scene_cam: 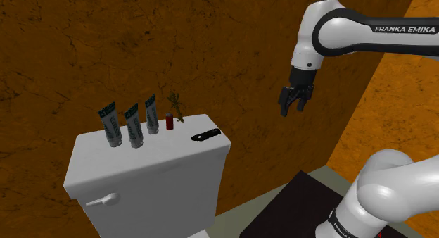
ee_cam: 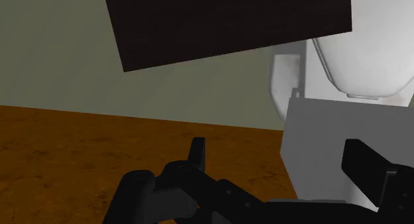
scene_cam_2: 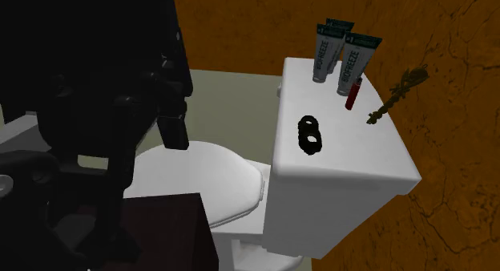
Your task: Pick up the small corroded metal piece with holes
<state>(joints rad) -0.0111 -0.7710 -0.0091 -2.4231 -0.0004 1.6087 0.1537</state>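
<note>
My end effector hangs in the air with its fingers pointing down and spread apart, nothing between them. In the wrist view the two black fingers also stand well apart, with a white toilet tank and a brown wall beyond them.

From the shoulder view, I see the end effector well off to the right of the tank and higher than the tank lid. The metal piece I am after lies flat on that lid, close to the shoulder view's right-hand edge. It reads as a small, dark, nearly black part, and the second exterior view shows round holes through it.

Further along the lid a small red container stands upright, and a brownish twig stands just beside it towards the wall. Past those, three tubes stand in a row with their caps down. A flush handle sits on the tank's front face.

In the second exterior view the white toilet seat lies in front of the tank. The dark stand rests on a pale floor.
</note>
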